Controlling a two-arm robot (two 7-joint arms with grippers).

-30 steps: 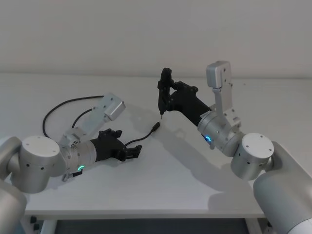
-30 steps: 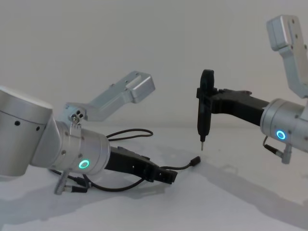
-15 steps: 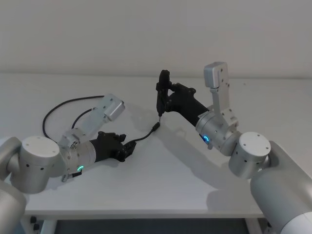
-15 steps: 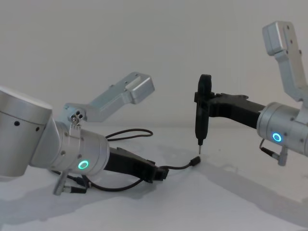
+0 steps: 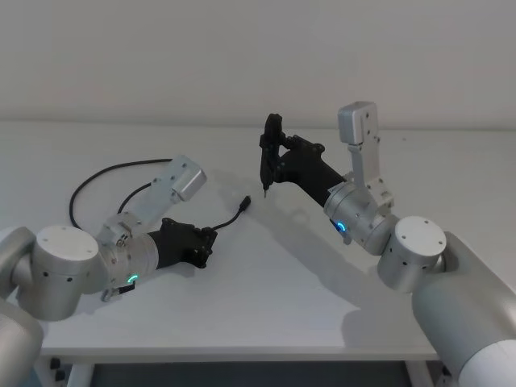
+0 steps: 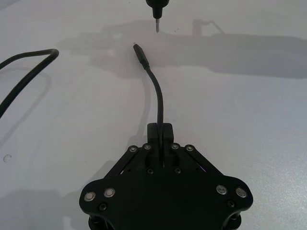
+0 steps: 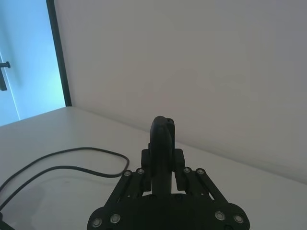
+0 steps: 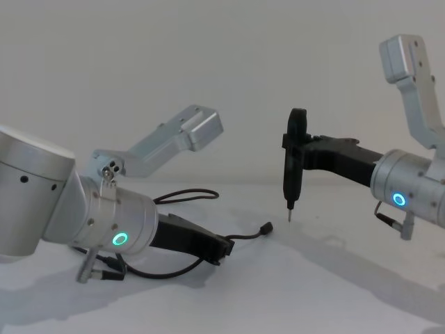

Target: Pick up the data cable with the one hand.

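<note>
open tabletop (image 5: 282, 282), cable (image 6: 160, 108) in l fingers (image 6: 152, 132)

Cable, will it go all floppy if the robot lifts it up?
Probably floppy: the cable lies in loose loops on the table. The short end past the left gripper arches out, so short bits may hold shape. Thin, so likely light. The right gripper holds a tool nearby.

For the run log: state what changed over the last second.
The left end effector closed on the cable, shifting the plug end to the left, away from the tip of the black tool. The right end effector kept hold of that tool in about the same spot. The cable's far loops stayed put.
</note>
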